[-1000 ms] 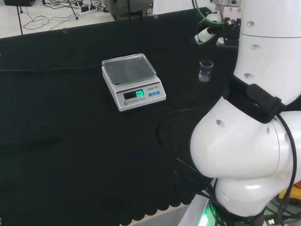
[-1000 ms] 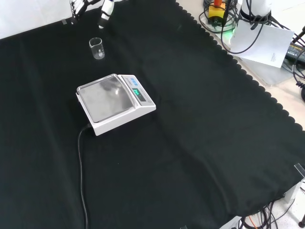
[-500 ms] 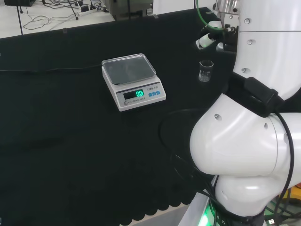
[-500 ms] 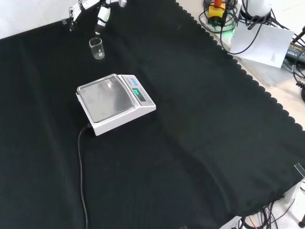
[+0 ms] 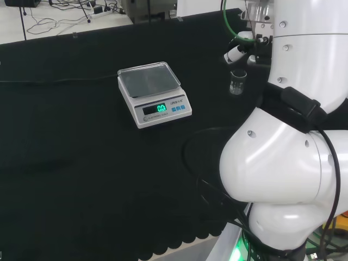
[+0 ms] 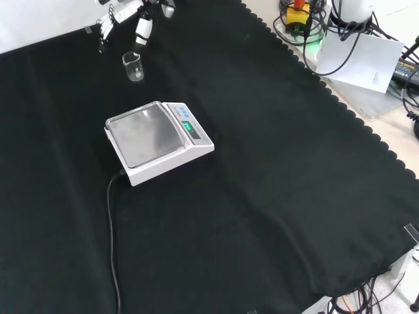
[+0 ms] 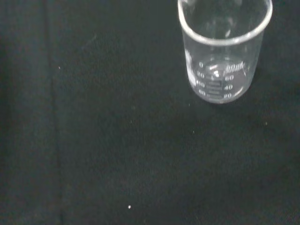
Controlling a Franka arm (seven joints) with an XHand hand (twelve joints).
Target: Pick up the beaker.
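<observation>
While the hand (image 6: 141, 29) hangs just above and behind the beaker (image 6: 133, 66) in the front view, fingers spread and holding nothing, the beaker stands upright on the cloth (image 6: 275, 170), apart from the scale (image 6: 157, 140). Printed graduation marks show on its wall.

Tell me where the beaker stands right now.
In the front view the beaker stands upright on the black cloth near the top left, beyond the scale and just below the hand. In the head view it is right of the scale.
</observation>
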